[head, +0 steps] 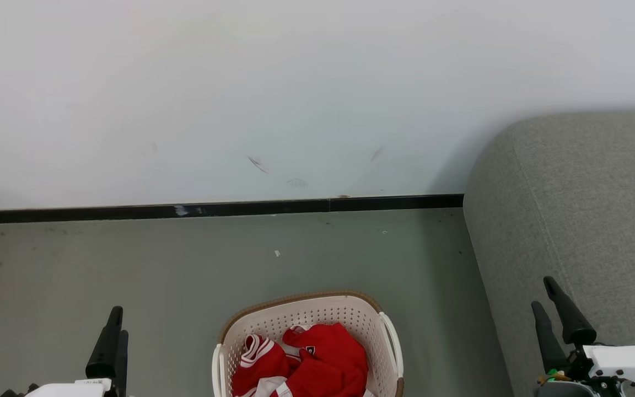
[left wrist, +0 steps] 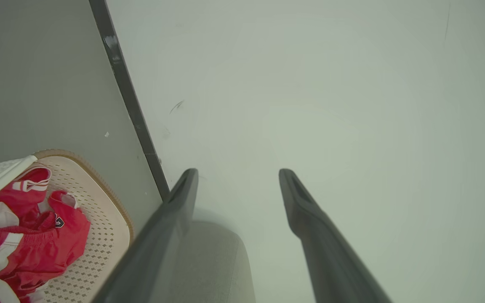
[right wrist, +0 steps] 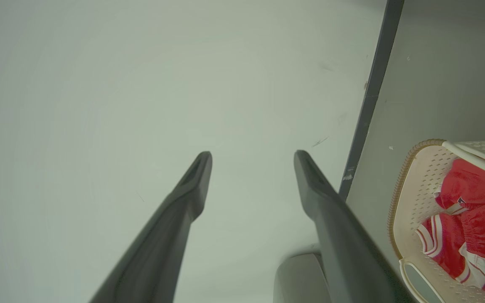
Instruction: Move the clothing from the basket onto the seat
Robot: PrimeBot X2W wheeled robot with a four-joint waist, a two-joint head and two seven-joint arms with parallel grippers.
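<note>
Claws first: my left gripper [head: 119, 322] and right gripper [head: 542, 293] both stood wide and empty, flanking the basket [head: 295, 300]. No transfer had begun. The clothing [head: 317, 358] lay crumpled inside with no clear long axis, striped trim [head: 257, 348] toward my left. Next, I judged, a reach down to pinch, then across to the sofa [head: 582, 220] on my right

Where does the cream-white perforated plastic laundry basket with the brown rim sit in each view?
Head view: basket, bottom centre, cut by the lower edge.
Left wrist view: basket, lower left corner.
Right wrist view: basket, lower right corner.
Shared landmark: the black skirting strip at the foot of the wall.
</note>
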